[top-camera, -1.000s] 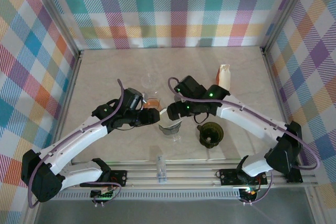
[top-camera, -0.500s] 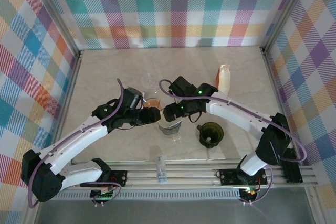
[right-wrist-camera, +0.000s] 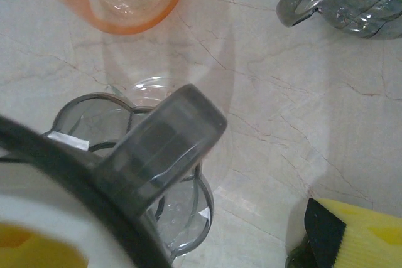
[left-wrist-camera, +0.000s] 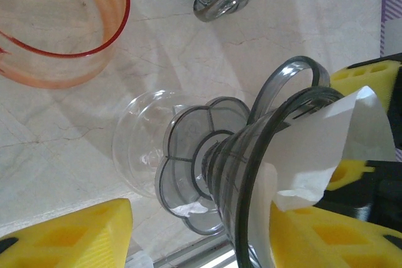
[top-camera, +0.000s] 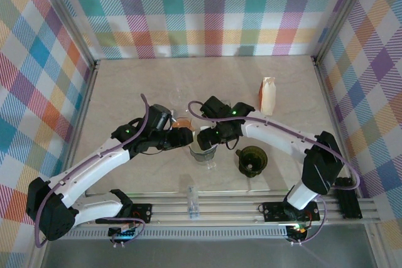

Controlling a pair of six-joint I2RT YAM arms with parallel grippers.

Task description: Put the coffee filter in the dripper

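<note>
On marbled tabletop (top-camera: 138, 86), plaid walls (top-camera: 213, 10); dripper (left-wrist-camera: 220, 155), filter (left-wrist-camera: 314, 149) inside; left gripper (top-camera: 185, 137), hold unclear; right gripper (top-camera: 207, 141) agape

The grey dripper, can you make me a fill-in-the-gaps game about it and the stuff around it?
1. The paper filter tucked in the grey dripper is ___ in colour.
2. The see-through cup near it has an ___ tint.
3. In the top view, the dark green dripper stands on the ___ arm's side of the grey one.
4. The left gripper's fingers are coloured ___.
Missing words: white; orange; right; yellow.
</note>
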